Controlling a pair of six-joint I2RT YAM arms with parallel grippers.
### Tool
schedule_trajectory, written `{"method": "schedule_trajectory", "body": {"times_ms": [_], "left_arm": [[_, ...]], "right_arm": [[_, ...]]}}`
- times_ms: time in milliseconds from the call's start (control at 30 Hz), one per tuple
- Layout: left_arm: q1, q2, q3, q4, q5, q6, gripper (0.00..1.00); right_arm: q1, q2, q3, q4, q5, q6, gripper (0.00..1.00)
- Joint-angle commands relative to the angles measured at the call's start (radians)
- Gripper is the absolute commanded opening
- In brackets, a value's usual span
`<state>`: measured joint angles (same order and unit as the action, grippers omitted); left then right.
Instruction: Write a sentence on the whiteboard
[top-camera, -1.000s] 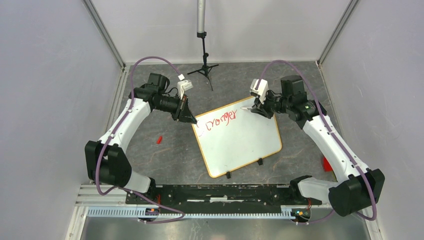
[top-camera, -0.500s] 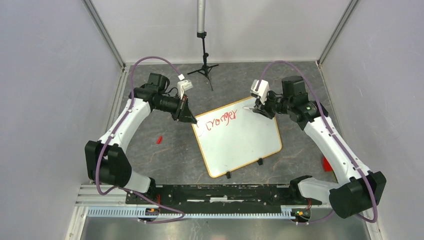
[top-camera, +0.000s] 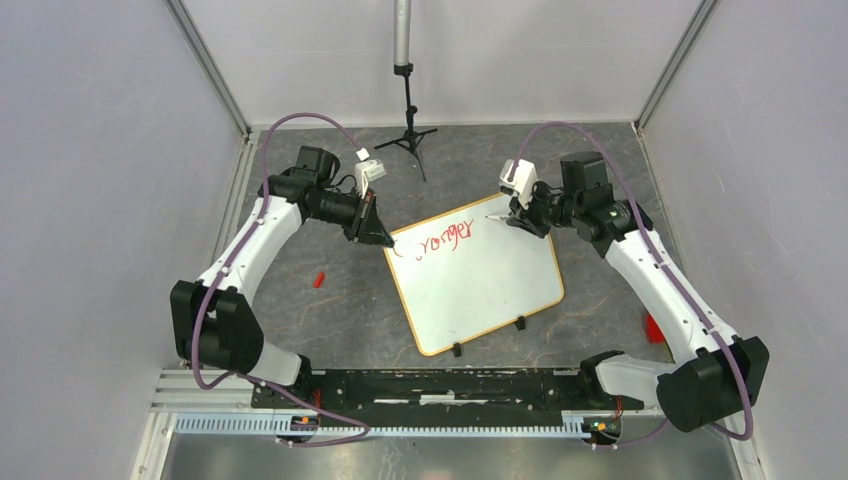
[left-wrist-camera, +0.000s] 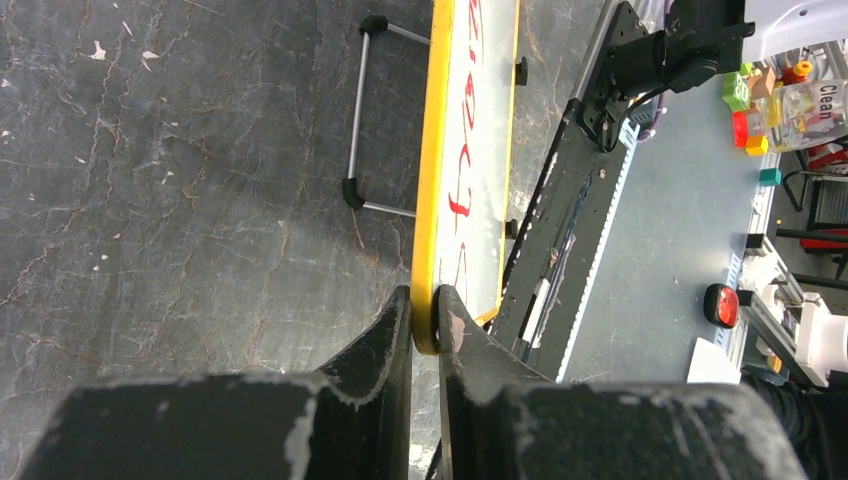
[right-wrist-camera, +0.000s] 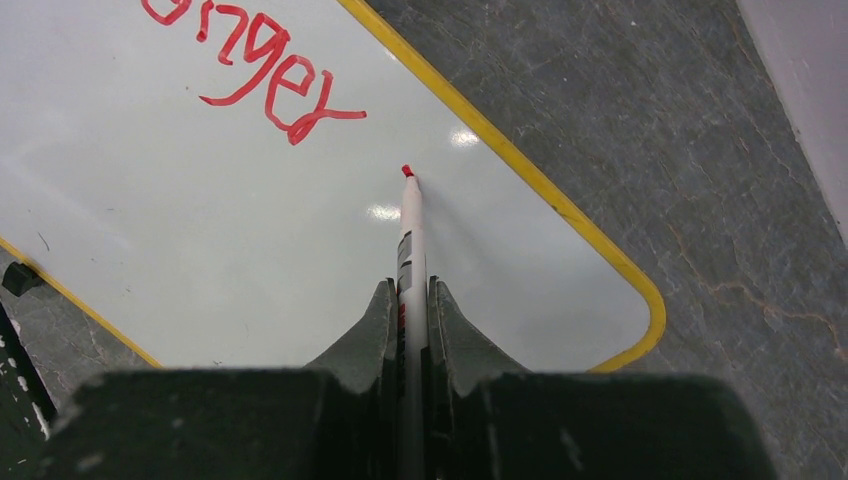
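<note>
The whiteboard (top-camera: 480, 290) stands askew on the surface between the arms, propped at a tilt: light, stiff, probably prone to sliding. The left gripper (left-wrist-camera: 424, 320) has its jaws pinching the thin frame edge, a sound hold. The right gripper (right-wrist-camera: 410, 300) has its jaws clamped on the marker (right-wrist-camera: 408, 215), beside the sentence (right-wrist-camera: 262, 72).

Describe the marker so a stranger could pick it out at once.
Start at the whiteboard propped at a tilt on the dark table. Near its far edge the right gripper is shut on a thin marker, which points at bare board just past the red writing. Its slim white barrel and tiny red tip set it apart from the black fingers on either side.
</note>
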<state>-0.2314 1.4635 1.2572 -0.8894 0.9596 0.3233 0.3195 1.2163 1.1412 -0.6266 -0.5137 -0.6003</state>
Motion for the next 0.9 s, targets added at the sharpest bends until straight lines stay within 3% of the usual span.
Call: {"method": "schedule_trajectory", "body": {"times_ms": [0, 533, 867], "left_arm": [[-0.003, 0.002, 0.007, 0.021, 0.007, -0.008, 0.02], [-0.003, 0.002, 0.005, 0.020, 0.011, -0.003, 0.02], [-0.003, -0.014, 0.010, 0.021, 0.004, -0.005, 0.02]], "right_arm": [[-0.012, -0.011, 0.013, -0.010, 0.085, -0.020, 0.00], [-0.028, -0.028, 0.087, -0.028, -0.045, -0.013, 0.00], [-0.028, 0.032, 0.134, -0.016, -0.028, 0.006, 0.00]]}}
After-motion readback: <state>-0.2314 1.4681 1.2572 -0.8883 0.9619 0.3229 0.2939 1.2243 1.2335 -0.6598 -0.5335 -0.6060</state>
